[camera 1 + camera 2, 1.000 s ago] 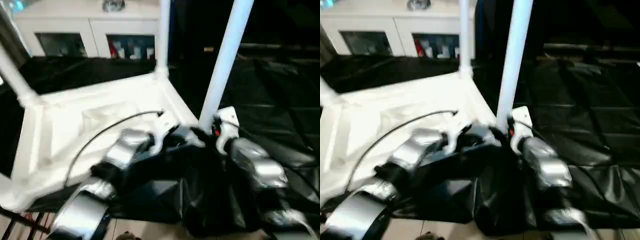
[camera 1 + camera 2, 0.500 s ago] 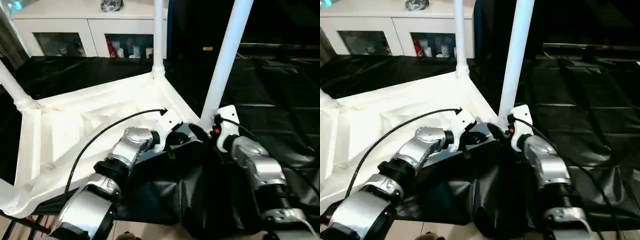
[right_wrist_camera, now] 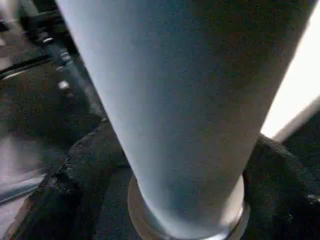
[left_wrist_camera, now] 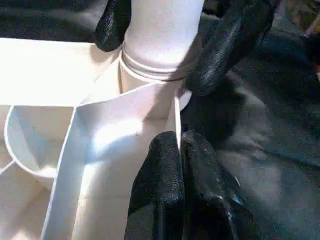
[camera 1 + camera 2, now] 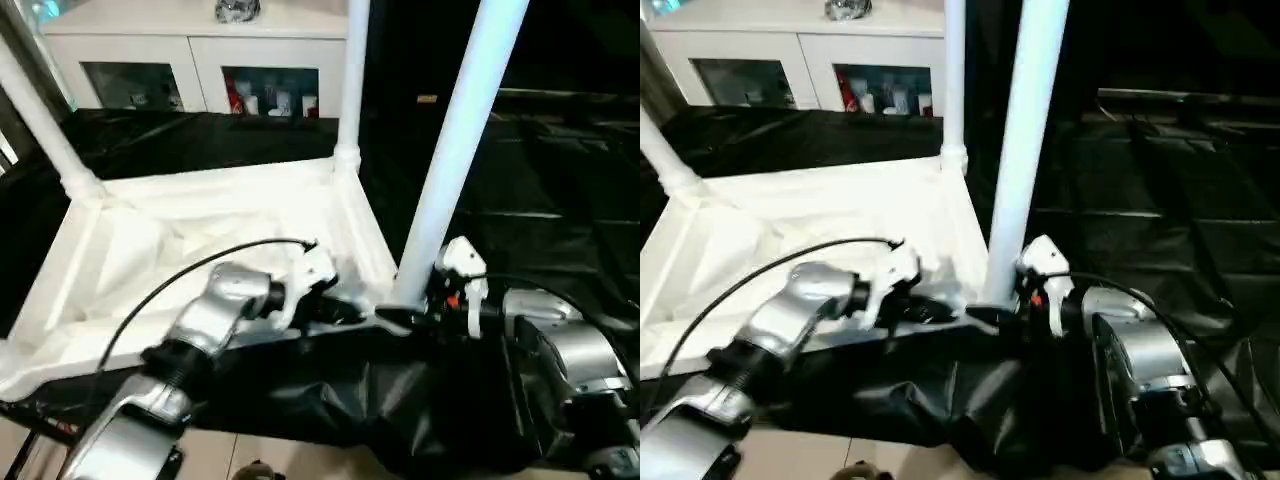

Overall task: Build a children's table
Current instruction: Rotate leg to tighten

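Observation:
The white tabletop (image 5: 200,230) lies underside up on the black-draped work table (image 5: 560,200). Three white legs stand in its corner sockets: far left (image 5: 40,115), far right (image 5: 352,80) and near right (image 5: 455,160). My left gripper (image 5: 345,312) sits at the near right corner. In the left wrist view it (image 4: 179,165) is shut on the thin rim wall just below that socket. My right gripper (image 5: 405,318) straddles the foot of the near right leg (image 3: 165,100). Its black fingers (image 4: 230,45) stand open on either side of the leg's collar.
A white cabinet (image 5: 200,60) with glass doors stands behind the work table. Crumpled black cloth (image 5: 380,400) hangs over the near edge under both forearms. A black cable (image 5: 170,280) arcs over the tabletop from my left wrist.
The whole view has shifted and steadied. My right forearm now reaches the leg's foot more from the right than from below. The left gripper stays at the corner rim.

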Available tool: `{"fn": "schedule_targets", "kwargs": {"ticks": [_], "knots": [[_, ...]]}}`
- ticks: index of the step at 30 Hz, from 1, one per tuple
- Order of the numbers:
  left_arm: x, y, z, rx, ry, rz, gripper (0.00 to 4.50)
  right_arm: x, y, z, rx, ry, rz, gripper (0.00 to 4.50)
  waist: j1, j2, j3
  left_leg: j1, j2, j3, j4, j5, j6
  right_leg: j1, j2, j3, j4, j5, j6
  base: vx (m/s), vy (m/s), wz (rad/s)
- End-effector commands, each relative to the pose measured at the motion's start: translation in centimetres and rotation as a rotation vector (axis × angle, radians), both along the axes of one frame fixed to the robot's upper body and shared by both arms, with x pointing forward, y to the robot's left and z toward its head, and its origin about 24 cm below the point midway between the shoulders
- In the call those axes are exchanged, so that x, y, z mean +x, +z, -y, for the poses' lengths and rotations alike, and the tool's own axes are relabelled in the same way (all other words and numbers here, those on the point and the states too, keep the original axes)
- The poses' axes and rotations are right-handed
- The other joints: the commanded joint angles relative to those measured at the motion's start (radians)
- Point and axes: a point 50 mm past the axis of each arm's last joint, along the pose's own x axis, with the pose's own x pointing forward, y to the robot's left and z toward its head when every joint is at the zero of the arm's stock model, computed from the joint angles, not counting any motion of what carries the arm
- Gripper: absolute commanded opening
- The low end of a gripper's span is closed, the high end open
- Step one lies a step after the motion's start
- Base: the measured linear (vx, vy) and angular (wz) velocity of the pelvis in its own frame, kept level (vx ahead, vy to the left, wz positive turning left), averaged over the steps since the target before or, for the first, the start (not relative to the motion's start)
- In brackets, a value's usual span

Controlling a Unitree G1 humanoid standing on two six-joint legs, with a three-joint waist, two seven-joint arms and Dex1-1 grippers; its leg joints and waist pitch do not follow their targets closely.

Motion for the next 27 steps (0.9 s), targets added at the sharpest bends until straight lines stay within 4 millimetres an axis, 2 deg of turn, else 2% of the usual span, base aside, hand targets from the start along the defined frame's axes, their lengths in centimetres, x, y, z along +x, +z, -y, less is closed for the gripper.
{"fn": "schedule_targets", "kwargs": {"ticks": [1, 3, 5, 7, 8, 14, 18, 19, 20, 22, 23, 24, 25, 26, 27], "knots": [[-0.4, 1.9, 1.4, -0.06, -0.111, 0.045, 0.0, -0.6, -0.3, -0.6, 0.009, 0.056, -0.035, 3.48, -0.001, -0.017, -0.067, 0.01, 0.049, -0.015, -0.073, -0.261, 0.055, 0.054, -0.074, 0.055, -0.077, -0.417, -0.14, 0.0, 0.0, 0.0], [-0.5, 1.8, 1.3, -0.059, -0.114, 0.043, 0.0, -0.7, -0.4, -0.6, 0.01, 0.06, -0.036, 3.41, 0.0, -0.017, -0.068, 0.011, 0.048, -0.014, -0.072, -0.252, 0.054, 0.053, -0.074, 0.056, -0.079, -0.421, -0.136, 0.0, 0.0, 0.0], [-0.8, 1.8, 1.1, -0.053, -0.119, 0.035, 0.0, -0.9, -0.4, -0.7, 0.017, 0.078, -0.049, 3.13, 0.0, -0.019, -0.067, 0.009, 0.047, -0.013, -0.072, -0.25, 0.054, 0.054, -0.073, 0.055, -0.079, -0.423, -0.133, 0.0, 0.0, 0.0], [-0.9, 1.8, 1.1, -0.051, -0.119, 0.032, 0.0, -0.9, -0.4, -0.8, 0.023, 0.086, -0.054, 3.04, 0.001, -0.018, -0.068, 0.01, 0.047, -0.014, -0.072, -0.246, 0.054, 0.053, -0.074, 0.056, -0.079, -0.424, -0.13, 0.0, 0.0, 0.0], [-0.9, 1.8, 1.1, -0.05, -0.12, 0.031, 0.0, -1.0, -0.4, -0.9, 0.025, 0.091, -0.058, 2.83, 0.0, -0.018, -0.068, 0.01, 0.046, -0.014, -0.072, -0.243, 0.054, 0.053, -0.073, 0.055, -0.079, -0.424, -0.129, 0.0, 0.0, 0.0], [-1.0, 1.7, 1.4, -0.051, -0.114, 0.026, 0.0, -1.3, -0.7, -1.3, 0.037, 0.093, -0.071, 2.61, 0.001, -0.023, -0.069, 0.009, 0.045, -0.013, -0.071, -0.23, 0.057, 0.053, -0.073, 0.055, -0.079, -0.427, -0.121, 0.0, 0.0, 0.0], [0.0, 1.6, 2.5, -0.054, -0.014, 0.058, 0.0, -0.3, -1.5, -1.9, 0.02, -0.057, -0.023, 2.59, -0.003, -0.025, -0.067, 0.008, 0.043, -0.013, -0.071, -0.237, 0.05, 0.051, -0.073, 0.054, -0.083, -0.447, -0.115, 0.0, 0.0, 0.0], [0.1, 1.6, 2.6, -0.054, -0.007, 0.06, 0.0, -0.2, -1.5, -1.9, 0.018, -0.067, -0.021, 2.59, -0.006, -0.024, -0.063, 0.012, 0.039, -0.012, -0.07, -0.257, 0.044, 0.046, -0.073, 0.05, -0.092, -0.493, -0.104, 0.0, 0.0, 0.0], [0.5, 1.6, 3.0, -0.057, 0.029, 0.072, 0.0, 0.1, -1.8, -2.1, 0.013, -0.108, -0.014, 2.59, -0.007, -0.027, -0.064, 0.014, 0.037, -0.013, -0.069, -0.262, 0.04, 0.048, -0.074, 0.048, -0.094, -0.512, -0.095, 0.0, 0.0, 0.0], [1.3, 1.5, 4.1, -0.051, 0.106, 0.093, 0.0, 0.8, -2.4, -2.6, -0.001, -0.212, -0.012, 2.57, -0.011, -0.025, -0.062, 0.016, 0.034, -0.013, -0.069, -0.268, 0.032, 0.044, -0.071, 0.045, -0.101, -0.543, -0.075, 0.0, 0.0, 0.0], [1.6, 1.5, 4.6, -0.048, 0.135, 0.098, 0.0, 1.2, -2.7, -2.8, -0.009, -0.265, -0.021, 2.57, -0.016, -0.02, -0.06, 0.021, 0.032, -0.016, -0.068, -0.295, 0.024, 0.043, -0.071, 0.04, -0.107, -0.582, -0.062, 0.0, 0.0, 0.0], [1.7, 1.5, 4.8, -0.048, 0.144, 0.1, 0.0, 1.3, -2.8, -2.9, -0.01, -0.279, -0.02, 2.57, -0.023, -0.024, -0.059, 0.019, 0.031, -0.018, -0.069, -0.314, 0.02, 0.046, -0.071, 0.034, -0.114, -0.608, -0.044, 0.0, 0.0, 0.0], [2.5, 1.6, 6.0, -0.052, 0.233, 0.11, 0.0, 2.1, -3.3, -3.6, -0.011, -0.397, -0.027, 2.57, -0.024, -0.017, -0.06, 0.022, 0.03, -0.019, -0.068, -0.32, 0.019, 0.043, -0.072, 0.034, -0.115, -0.608, -0.037, 0.0, 0.0, 0.0], [3.0, 1.8, 6.5, -0.055, 0.282, 0.114, 0.0, 2.5, -3.5, -4.1, -0.011, -0.456, -0.031, 2.56, -0.03, -0.017, -0.056, 0.024, 0.027, -0.017, -0.067, -0.331, 0.02, 0.038, -0.068, 0.032, -0.122, -0.618, -0.035, 0.0, 0.0, 0.0], [3.3, 1.9, 6.9, -0.056, 0.32, 0.117, 0.0, 2.8, -3.6, -4.4, -0.011, -0.501, -0.035, 2.56, -0.039, -0.017, -0.059, 0.027, 0.026, -0.02, -0.067, -0.352, 0.012, 0.04, -0.067, 0.025, -0.124, -0.622, -0.034, 0.0, 0.0, 0.0]]}}
